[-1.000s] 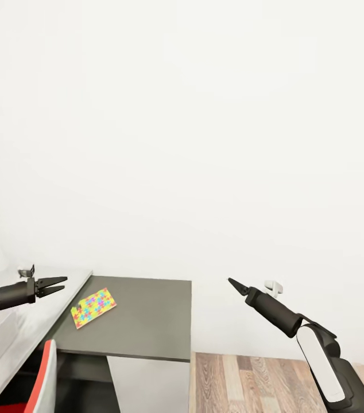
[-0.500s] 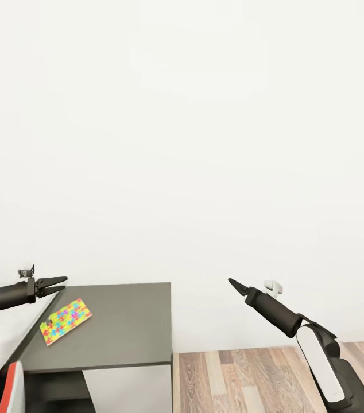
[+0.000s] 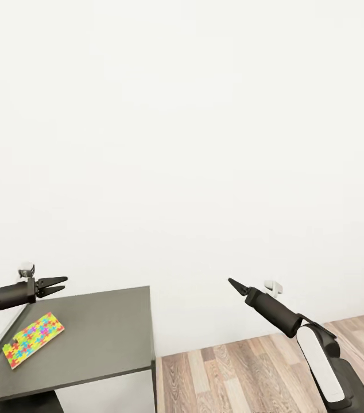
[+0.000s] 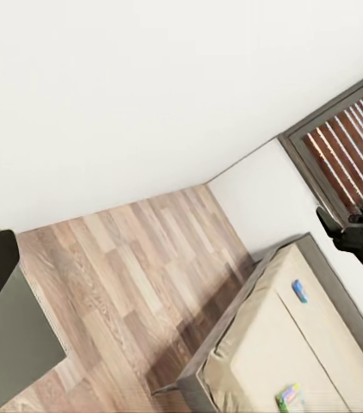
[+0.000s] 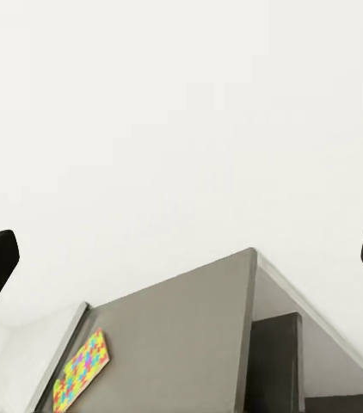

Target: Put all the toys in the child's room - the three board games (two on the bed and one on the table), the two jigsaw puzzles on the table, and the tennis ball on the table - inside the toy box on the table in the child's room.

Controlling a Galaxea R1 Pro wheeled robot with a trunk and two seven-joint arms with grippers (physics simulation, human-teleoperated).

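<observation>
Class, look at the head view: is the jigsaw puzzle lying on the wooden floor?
No, the jigsaw puzzle lies flat on the dark-grey desk.

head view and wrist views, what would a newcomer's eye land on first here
The bright multicoloured jigsaw puzzle lying flat on the dark-grey side desk at lower left stands out against the plain white wall. Both arms reach forward, the left gripper with open jaws above the desk. The left wrist view catches the bed with two small board games.
</observation>
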